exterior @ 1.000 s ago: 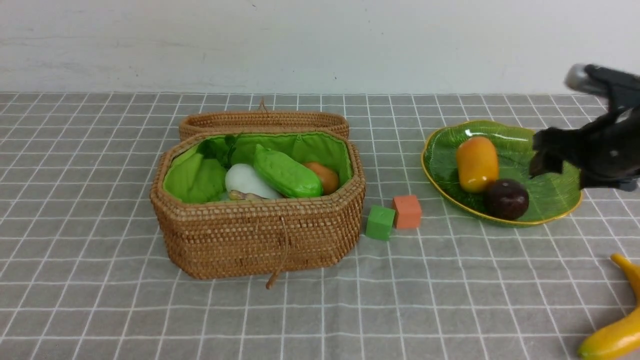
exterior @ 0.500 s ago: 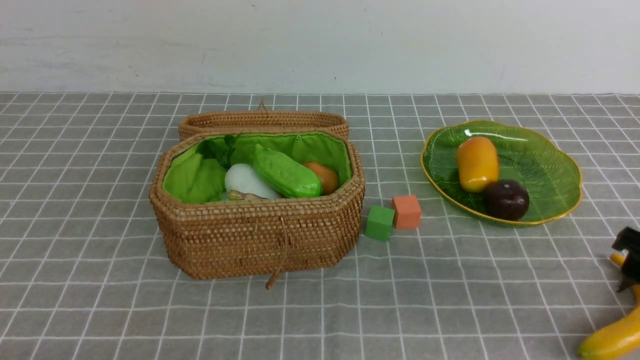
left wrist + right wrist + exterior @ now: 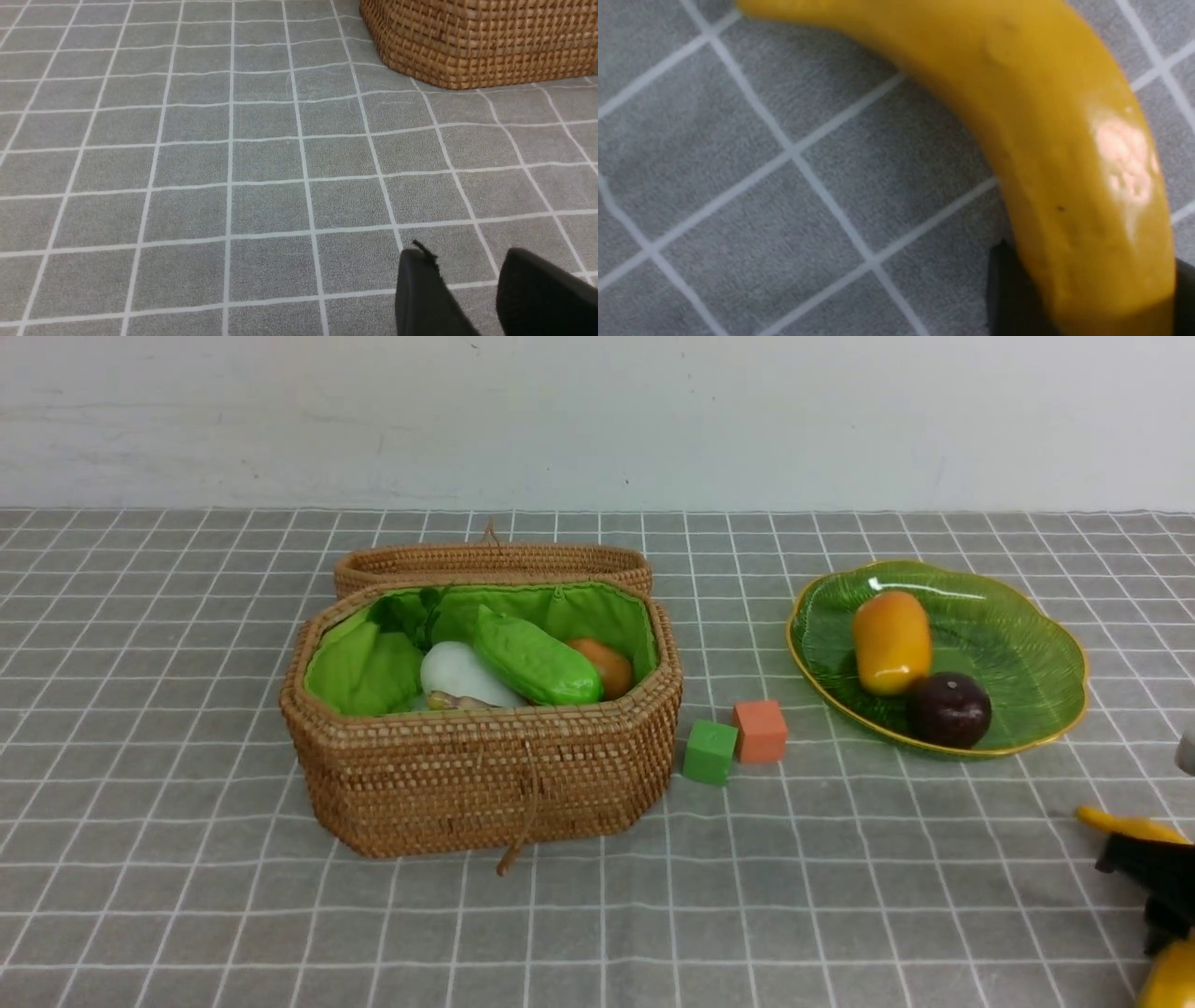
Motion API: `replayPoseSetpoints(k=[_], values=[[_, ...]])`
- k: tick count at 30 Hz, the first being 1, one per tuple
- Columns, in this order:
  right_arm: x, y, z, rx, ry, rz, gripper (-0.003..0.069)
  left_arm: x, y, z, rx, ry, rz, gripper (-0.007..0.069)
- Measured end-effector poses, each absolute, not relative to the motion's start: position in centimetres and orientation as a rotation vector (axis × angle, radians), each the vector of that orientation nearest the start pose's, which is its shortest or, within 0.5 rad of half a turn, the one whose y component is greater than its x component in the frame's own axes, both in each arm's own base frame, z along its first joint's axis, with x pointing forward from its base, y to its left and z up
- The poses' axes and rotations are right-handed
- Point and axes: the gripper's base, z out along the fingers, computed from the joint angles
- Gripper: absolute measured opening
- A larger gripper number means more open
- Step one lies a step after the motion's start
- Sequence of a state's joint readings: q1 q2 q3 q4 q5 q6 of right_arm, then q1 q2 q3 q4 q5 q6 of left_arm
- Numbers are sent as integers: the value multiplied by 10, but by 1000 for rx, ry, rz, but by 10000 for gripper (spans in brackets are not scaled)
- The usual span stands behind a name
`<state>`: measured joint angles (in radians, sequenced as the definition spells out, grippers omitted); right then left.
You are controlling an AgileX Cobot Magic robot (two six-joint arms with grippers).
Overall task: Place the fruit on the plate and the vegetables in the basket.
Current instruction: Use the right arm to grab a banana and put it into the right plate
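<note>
The yellow banana [image 3: 1120, 824] [image 3: 1041, 116] lies at the front right of the cloth, and my right gripper [image 3: 1158, 887] [image 3: 1092, 280] is shut on it, a black finger pressing each side. An orange-yellow mango [image 3: 892, 642] and a round dark purple fruit [image 3: 950, 709] rest on the green plate [image 3: 1027, 653]. Inside the open woven basket [image 3: 485, 775] [image 3: 476, 42] I see the white radish [image 3: 462, 674], the light green gourd [image 3: 534, 658] and the brown-orange potato [image 3: 607, 665]. My left gripper [image 3: 465, 256] hovers open over bare cloth near the basket, holding nothing.
A green cube [image 3: 709, 751] and an orange cube [image 3: 760, 731] sit between basket and plate. The basket's lid [image 3: 493, 563] lies folded back behind it. Grey checked cloth covers the table up to a white wall.
My right arm came down from over the plate to the banana at the front right and closed on it. The banana's tip has swung left. The left gripper has not moved.
</note>
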<state>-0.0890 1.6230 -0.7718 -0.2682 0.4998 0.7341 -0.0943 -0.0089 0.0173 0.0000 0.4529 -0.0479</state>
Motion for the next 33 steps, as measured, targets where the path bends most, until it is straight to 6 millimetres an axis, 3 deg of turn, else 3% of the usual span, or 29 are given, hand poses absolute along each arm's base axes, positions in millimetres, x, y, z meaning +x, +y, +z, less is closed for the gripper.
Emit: replayPoseSetpoints(k=[3,4,6,8,11,13,14,15,18,20,22,25,28,32,33], values=[[275,-38,192,756,2569,-90,308,50,-5,167,45,1945,-94,239],[275,-38,194,752,2561,-88,308,50,-5,167,45,1945,-94,239],[289,-40,234,640,2445,-80,308,50,-5,167,45,1945,-94,239],[295,-40,246,588,2416,-85,308,50,-5,167,45,1945,-94,239],[332,-41,293,423,2296,-79,308,50,-5,167,45,1945,-94,239],[359,-41,307,360,2258,-70,308,50,-5,167,45,1945,-94,239],[359,-41,307,354,2260,-70,308,50,-5,167,45,1945,-94,239],[383,-42,308,309,2253,-65,308,50,-5,167,45,1945,-94,239],[415,-42,294,289,2270,-37,308,50,-5,167,45,1945,-94,239],[429,-42,282,292,2289,-21,308,50,-5,167,45,1945,-94,239],[450,-43,255,294,2335,-15,308,50,-5,167,45,1945,-94,239],[462,-44,228,292,2362,-15,308,50,-5,167,45,1945,-94,239],[466,-44,217,293,2380,-13,311,50,-5,167,45,1945,-94,239],[468,-38,211,256,2393,-17,405,50,-5,167,45,1945,-94,239],[468,-36,212,242,2392,-16,473,50,-5,167,45,1945,-94,239]])
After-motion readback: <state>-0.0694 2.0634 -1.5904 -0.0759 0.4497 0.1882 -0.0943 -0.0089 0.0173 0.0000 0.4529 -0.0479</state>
